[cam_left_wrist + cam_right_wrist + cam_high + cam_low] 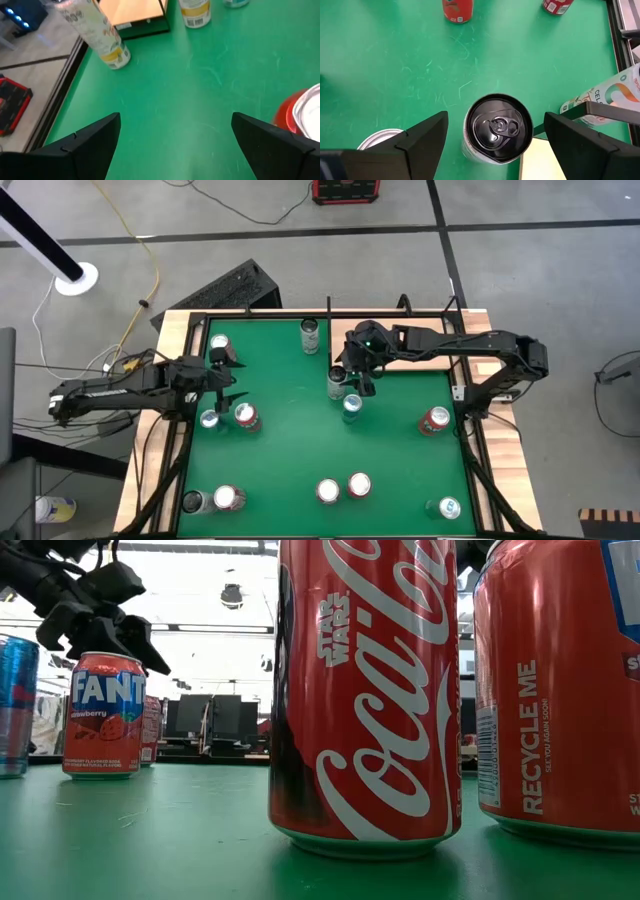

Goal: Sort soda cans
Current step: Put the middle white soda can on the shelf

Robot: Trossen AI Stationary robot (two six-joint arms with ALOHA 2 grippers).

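The right gripper [495, 145] is hanging with its jaws spread wide, straddling an upright dark-topped can [498, 129] directly beneath, axis vertical. The left gripper [226, 379] is gaping too, holding nothing, a red can [300, 116] sitting just beside one finger. The overhead view is showing the other soda cans scattered across the green table [290, 430]; the wrist view alone is showing the pull-tab centred.

Bright even light, blown-out background, sharp near cans.

Left end effector [226, 383] agape; right end effector [352, 376] agape, raised.
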